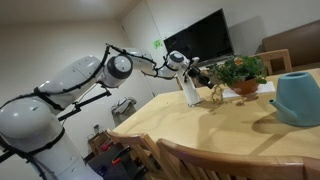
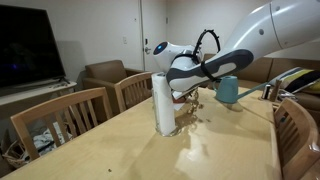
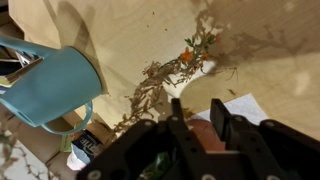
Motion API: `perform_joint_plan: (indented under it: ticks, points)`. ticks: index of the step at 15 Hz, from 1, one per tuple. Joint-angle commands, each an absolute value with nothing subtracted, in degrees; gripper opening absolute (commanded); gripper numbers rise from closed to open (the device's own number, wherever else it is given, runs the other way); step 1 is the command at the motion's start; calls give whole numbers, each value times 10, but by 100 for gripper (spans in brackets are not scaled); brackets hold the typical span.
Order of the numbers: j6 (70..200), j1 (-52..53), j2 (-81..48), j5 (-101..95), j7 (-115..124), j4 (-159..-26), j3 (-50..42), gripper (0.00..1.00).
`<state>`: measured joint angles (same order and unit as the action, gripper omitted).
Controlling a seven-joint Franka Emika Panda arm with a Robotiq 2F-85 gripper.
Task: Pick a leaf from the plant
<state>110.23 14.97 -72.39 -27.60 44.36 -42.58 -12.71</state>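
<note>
The plant is a small bushy green houseplant in a low orange-brown pot on the wooden table. In an exterior view my gripper hovers at the plant's side, between it and the white cylinder. In the wrist view my gripper is open, with the orange-brown pot showing between the fingers and a few green leaves below the jaws. I see no leaf held. In an exterior view my gripper and arm hide most of the plant.
A teal watering can stands beside the plant, and also shows in the wrist view and behind the arm. Dry leaf litter and a white paper lie on the table. Wooden chairs surround the table.
</note>
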Motion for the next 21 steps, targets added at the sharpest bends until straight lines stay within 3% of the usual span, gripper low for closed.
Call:
perform_joint_plan:
  ticks: [1, 3, 21]
  points:
    - [1103, 146, -742, -274, 446, -394, -128, 5]
    - [1102, 146, -744, -274, 448, -393, -129, 0]
    - [1105, 204, -728, -299, 460, -474, -133, 0]
